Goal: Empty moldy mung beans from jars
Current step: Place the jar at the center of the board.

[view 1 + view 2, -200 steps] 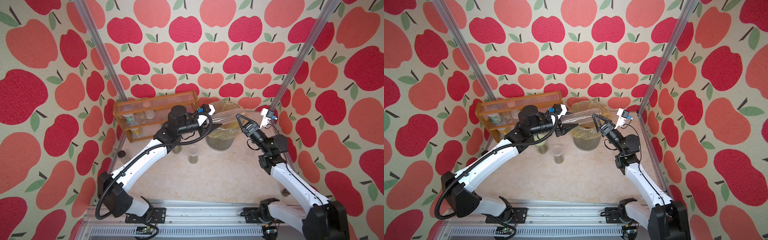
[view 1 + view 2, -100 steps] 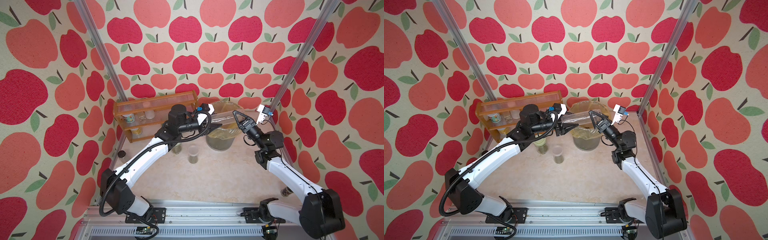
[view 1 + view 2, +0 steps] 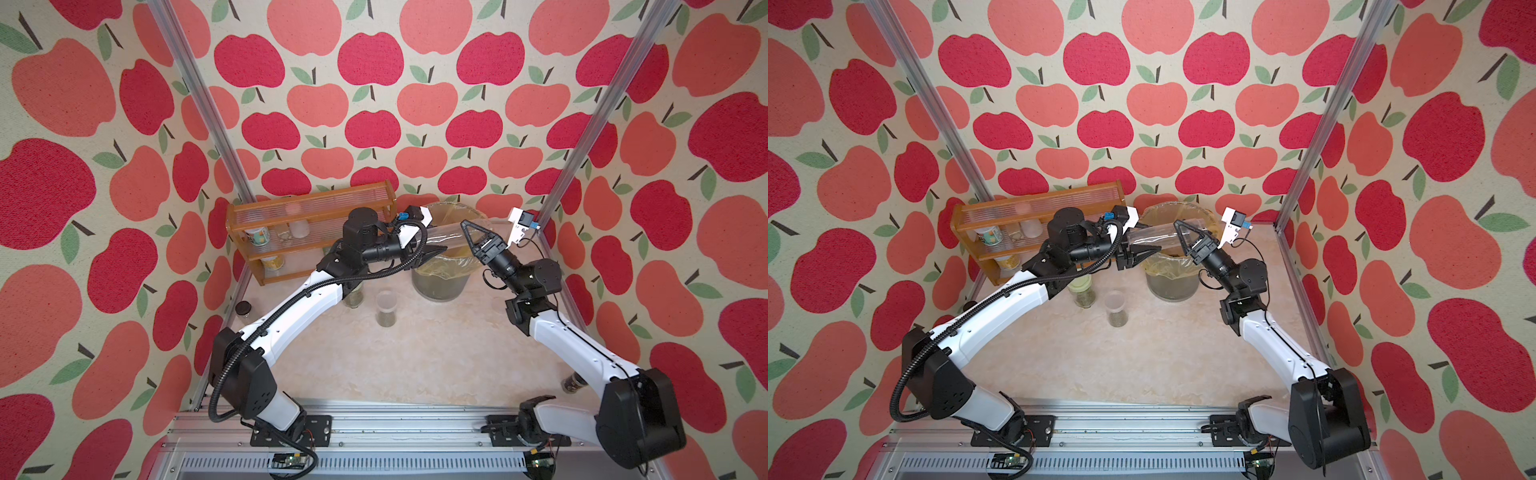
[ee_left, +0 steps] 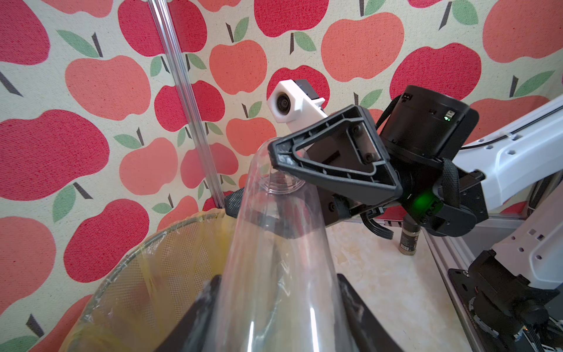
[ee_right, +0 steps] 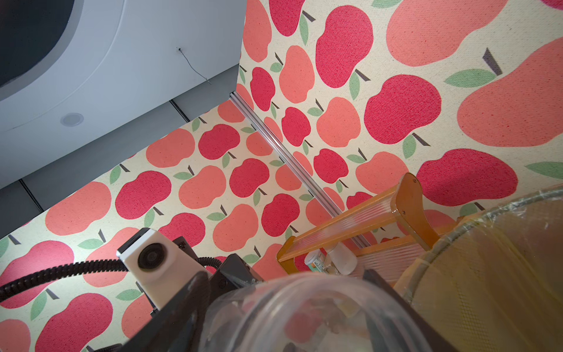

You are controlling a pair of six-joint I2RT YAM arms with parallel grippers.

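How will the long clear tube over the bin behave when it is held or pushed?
The tube looks empty, so it is probably light. Its wall shows no dent in the left claw, so it seems stiff. Being smooth and round, it may slip, or roll if laid down.

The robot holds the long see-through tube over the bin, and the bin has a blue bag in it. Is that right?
Not quite. The bag in the bin is yellow, not blue. The left wrist view shows it best. The rest is right: the robot holds the long see-through tube over the bin.
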